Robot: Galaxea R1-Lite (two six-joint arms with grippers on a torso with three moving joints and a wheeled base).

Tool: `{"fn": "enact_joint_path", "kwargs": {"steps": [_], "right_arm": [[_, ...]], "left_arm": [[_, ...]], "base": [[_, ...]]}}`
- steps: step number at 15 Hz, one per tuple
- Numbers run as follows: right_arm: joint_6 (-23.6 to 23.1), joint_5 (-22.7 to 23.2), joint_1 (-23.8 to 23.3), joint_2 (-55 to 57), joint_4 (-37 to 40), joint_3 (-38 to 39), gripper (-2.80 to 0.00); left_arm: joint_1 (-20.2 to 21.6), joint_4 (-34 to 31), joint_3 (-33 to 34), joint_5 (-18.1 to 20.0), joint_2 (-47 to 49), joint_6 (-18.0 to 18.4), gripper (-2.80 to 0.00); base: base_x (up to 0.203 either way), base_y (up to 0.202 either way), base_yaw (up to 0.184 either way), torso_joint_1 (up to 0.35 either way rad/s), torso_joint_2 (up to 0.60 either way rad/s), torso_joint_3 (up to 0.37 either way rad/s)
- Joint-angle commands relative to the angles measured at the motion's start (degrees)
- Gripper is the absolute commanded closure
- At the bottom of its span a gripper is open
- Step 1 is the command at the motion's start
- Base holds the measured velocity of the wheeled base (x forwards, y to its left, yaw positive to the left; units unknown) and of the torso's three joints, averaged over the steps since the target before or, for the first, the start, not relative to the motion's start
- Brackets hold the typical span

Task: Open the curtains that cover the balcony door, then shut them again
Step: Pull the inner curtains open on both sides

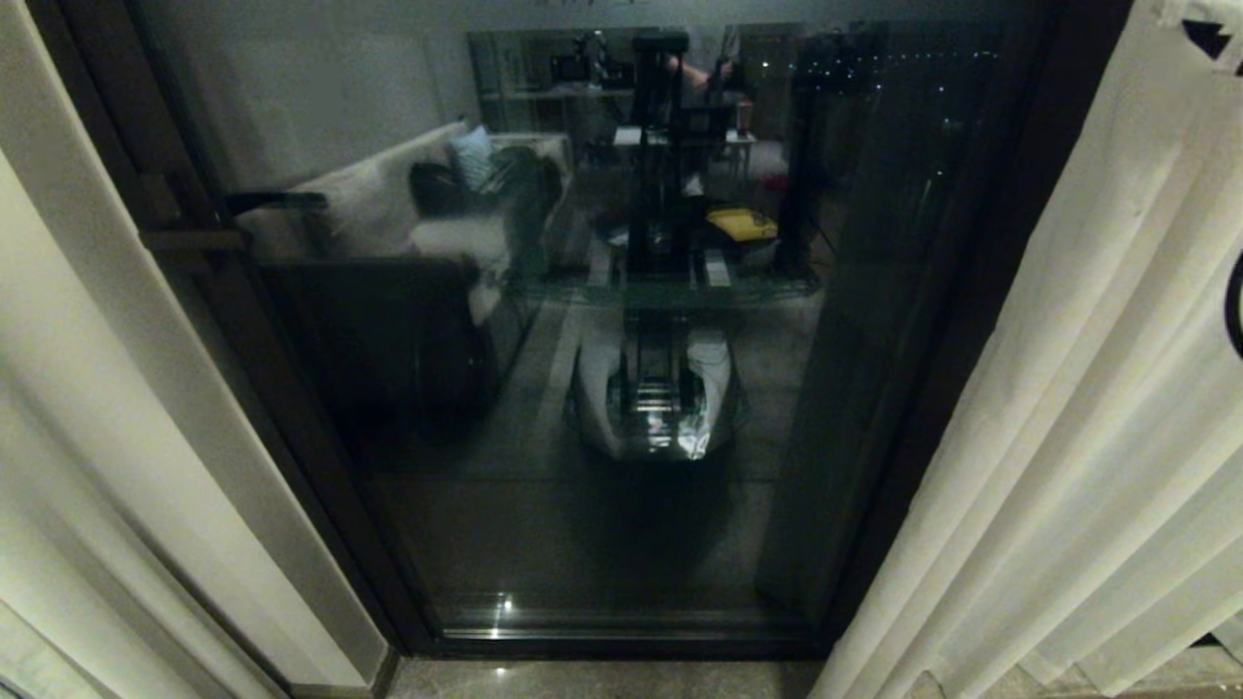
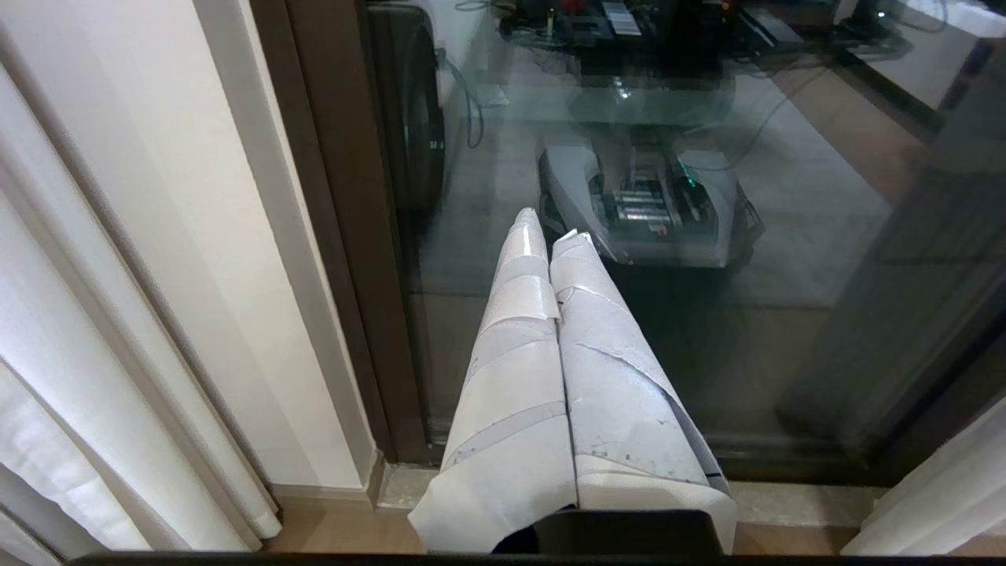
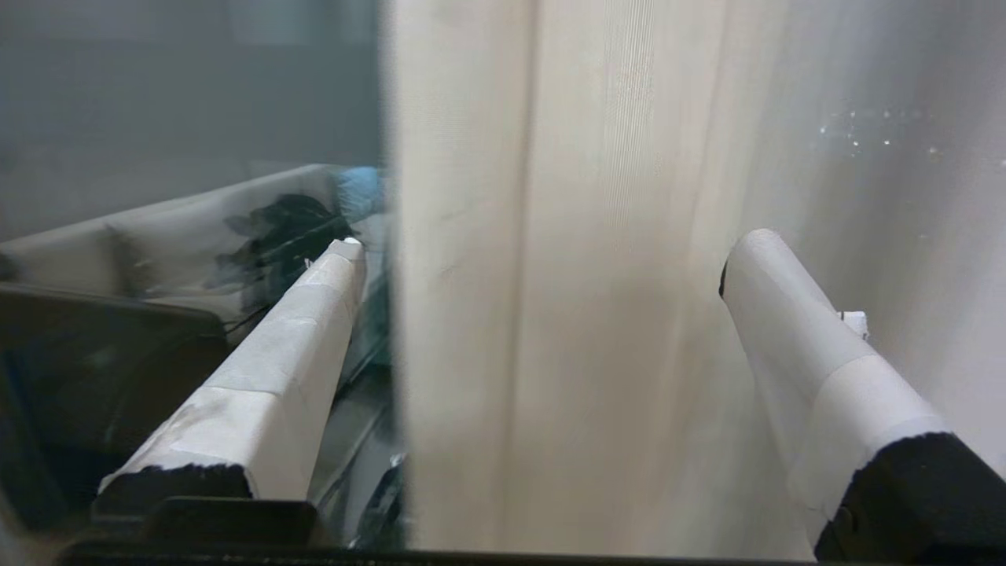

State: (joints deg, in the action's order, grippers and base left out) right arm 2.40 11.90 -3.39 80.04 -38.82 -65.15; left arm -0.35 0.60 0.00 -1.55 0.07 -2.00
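Note:
The balcony door [image 1: 602,466] fills the middle of the head view, a dark reflective glass panel in a dark frame. The cream curtains [image 1: 1097,388] hang in folds on its right side. My right gripper [image 3: 546,245] is open wide. The curtain's [image 3: 566,393] hemmed edge hangs between its two white-taped fingers [image 3: 314,314], with the door glass [image 3: 189,94] beyond that edge. Whether a finger touches the fabric I cannot tell. My left gripper [image 2: 550,228] is shut and empty, held low and pointing at the foot of the glass [image 2: 707,330]. Only part of the right gripper shows in the head view.
Left of the door frame [image 2: 338,275] stands a pale wall strip [image 2: 259,314], with more curtain folds [image 2: 47,409] beside it. A stone sill [image 1: 602,680] runs below the door. The glass reflects my own base [image 1: 655,388] and a sofa [image 1: 388,214].

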Motion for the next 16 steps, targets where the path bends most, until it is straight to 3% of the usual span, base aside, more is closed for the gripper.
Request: {"fn": "enact_joint_path", "kwargs": {"steps": [1, 5, 16], "right_arm": [[0.07, 0.05, -0.18, 7.23, -1.96, -3.96, -2.8], [0.21, 0.06, -1.98, 13.85, -3.63, -10.8, -2.8], [0.3, -0.03, -7.97, 21.35, -4.04, -18.26, -2.8]], "left_arm": [[0.0, 0.02, 0.0, -0.04, -0.07, -0.02, 0.0], [0.0, 0.02, 0.0, -0.04, -0.07, -0.02, 0.0], [0.0, 0.02, 0.0, -0.04, -0.07, -0.02, 0.0]], "base": [[0.0, 0.0, 0.0, 0.0, 0.0, 0.0], [0.0, 0.0, 0.0, 0.0, 0.0, 0.0], [0.0, 0.0, 0.0, 0.0, 0.0, 0.0]]}}
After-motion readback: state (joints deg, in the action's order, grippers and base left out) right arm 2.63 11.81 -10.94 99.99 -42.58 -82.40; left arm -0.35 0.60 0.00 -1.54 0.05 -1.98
